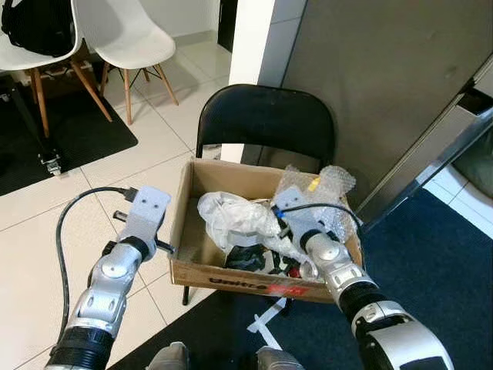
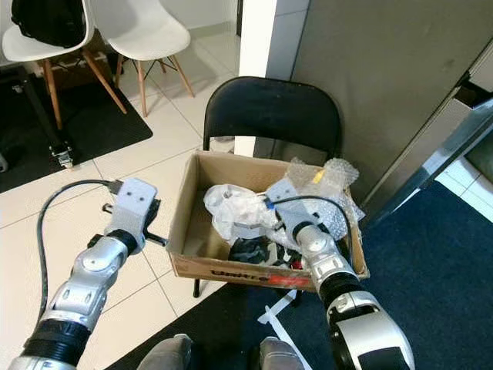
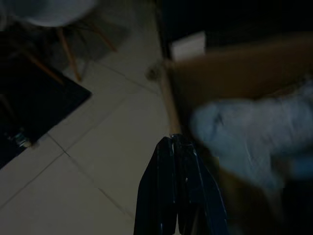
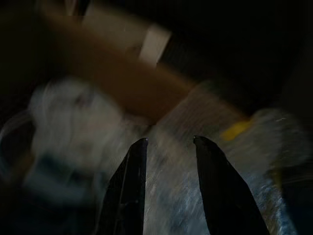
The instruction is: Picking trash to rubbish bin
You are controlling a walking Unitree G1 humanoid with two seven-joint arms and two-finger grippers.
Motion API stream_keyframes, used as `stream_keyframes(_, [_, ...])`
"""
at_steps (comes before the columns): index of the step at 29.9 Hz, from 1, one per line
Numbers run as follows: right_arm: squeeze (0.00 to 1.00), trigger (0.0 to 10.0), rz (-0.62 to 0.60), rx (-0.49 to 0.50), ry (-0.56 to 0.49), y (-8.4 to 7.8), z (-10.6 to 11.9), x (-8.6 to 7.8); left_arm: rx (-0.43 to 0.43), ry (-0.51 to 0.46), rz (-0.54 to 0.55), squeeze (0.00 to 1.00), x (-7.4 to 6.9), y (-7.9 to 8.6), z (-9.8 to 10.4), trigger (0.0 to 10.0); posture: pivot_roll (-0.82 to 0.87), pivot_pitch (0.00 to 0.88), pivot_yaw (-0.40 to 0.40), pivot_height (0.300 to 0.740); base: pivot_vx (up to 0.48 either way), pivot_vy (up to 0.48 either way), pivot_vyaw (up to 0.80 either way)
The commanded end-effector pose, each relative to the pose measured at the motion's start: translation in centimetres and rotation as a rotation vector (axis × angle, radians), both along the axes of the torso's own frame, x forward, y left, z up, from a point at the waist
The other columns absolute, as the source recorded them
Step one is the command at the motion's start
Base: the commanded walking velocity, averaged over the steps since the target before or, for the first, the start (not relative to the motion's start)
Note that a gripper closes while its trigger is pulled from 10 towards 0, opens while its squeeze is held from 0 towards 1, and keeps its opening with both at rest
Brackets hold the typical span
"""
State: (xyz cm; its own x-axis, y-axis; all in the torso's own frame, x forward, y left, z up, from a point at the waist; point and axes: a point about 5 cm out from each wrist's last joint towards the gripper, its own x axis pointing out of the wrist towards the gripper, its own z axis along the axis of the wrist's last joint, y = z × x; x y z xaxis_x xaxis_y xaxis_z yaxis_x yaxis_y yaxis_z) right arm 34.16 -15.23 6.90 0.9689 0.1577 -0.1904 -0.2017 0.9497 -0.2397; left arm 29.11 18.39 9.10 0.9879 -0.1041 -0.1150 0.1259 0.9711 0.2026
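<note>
An open cardboard box (image 1: 231, 276) rests on a black folding chair (image 1: 266, 116). Inside lie a crumpled white plastic bag (image 1: 231, 216), bubble wrap (image 1: 327, 185) with a yellow scrap on it, and some dark rubbish at the bottom. My right gripper (image 4: 168, 142) hangs over the box's right half, open, with its fingers just above the bubble wrap (image 4: 195, 196) and nothing held between them. My left gripper (image 3: 173, 139) is shut and empty, outside the box beside its left wall (image 3: 168, 98), over the tiled floor.
Two white chairs (image 1: 127, 35) and a black mat (image 1: 69, 131) stand at the far left. A grey panel (image 1: 385, 77) rises behind the chair. Dark blue carpet (image 1: 431, 262) lies to the right, with white tape (image 1: 266, 324) near my feet (image 1: 169, 356).
</note>
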Motion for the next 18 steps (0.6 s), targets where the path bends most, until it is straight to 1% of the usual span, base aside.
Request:
stream_keyframes(1, [0.0,10.0,-0.042,0.07,-0.031,-0.6,0.1,-0.3,-0.064,-0.044,0.021,0.0,-0.2,-0.3,0.5,10.0,0.07,0.079,-0.085,0.74,0.0,0.0,0.0])
stream_keyframes(3, [0.0,10.0,-0.037,0.103,-0.068,-0.5,0.5,-0.5,-0.112,-0.072,0.036,0.0,-0.6,-0.5,0.9,10.0,0.07,0.079,-0.083,0.74,0.0,0.0,0.0])
stream_keyframes(4, [0.0,10.0,-0.037,0.103,-0.068,-0.5,0.5,-0.5,-0.112,-0.072,0.036,0.0,-0.6,-0.5,0.9,10.0,0.07,0.079,-0.083,0.74,0.0,0.0,0.0])
stream_keyframes(5, [0.0,10.0,-0.023,0.117,-0.078,-0.3,0.5,-0.8,-0.131,-0.091,0.044,0.0,-0.8,-0.7,1.0,10.0,0.07,0.078,-0.076,0.74,0.0,0.0,0.0])
stream_keyframes(6, [0.0,10.0,-0.003,0.129,-0.087,0.1,0.2,-1.2,-0.183,-0.112,0.053,0.0,-1.1,-0.9,1.2,10.0,0.07,0.078,-0.076,0.74,0.0,0.0,0.0])
stream_keyframes(7, [0.0,10.0,-0.003,0.129,-0.087,0.1,0.2,-1.2,-0.183,-0.112,0.053,0.0,-1.1,-0.9,1.2,10.0,0.07,0.078,-0.076,0.74,0.0,0.0,0.0])
stream_keyframes(8, [0.0,10.0,-0.002,0.133,-0.085,0.2,0.1,-1.4,-0.201,-0.114,0.044,0.0,-1.2,-1.1,1.3,10.0,0.07,0.078,-0.076,0.74,0.0,0.0,0.0])
stream_keyframes(9, [0.0,10.0,-0.008,0.142,-0.084,0.3,-0.2,-1.6,-0.198,-0.111,0.02,0.0,-1.3,-1.4,1.3,10.0,0.07,0.076,-0.076,0.74,0.0,0.0,0.0])
stream_keyframes(11, [0.0,10.0,-0.014,0.151,-0.079,0.4,-0.4,-1.7,-0.192,-0.107,0.011,0.0,-1.3,-1.5,1.2,10.0,0.07,0.072,-0.075,0.74,0.0,0.0,0.0])
stream_keyframes(15, [0.0,10.0,-0.032,0.176,-0.074,0.5,-0.4,-1.8,-0.164,-0.102,0.0,0.0,-1.2,-1.6,1.2,10.0,0.07,0.066,-0.074,0.74,0.0,0.0,0.0])
stream_keyframes(18, [0.0,10.0,-0.034,0.18,-0.078,0.4,-0.3,-1.8,-0.161,-0.104,0.001,0.0,-1.2,-1.6,1.2,10.0,0.07,0.062,-0.074,0.74,0.0,0.0,0.0])
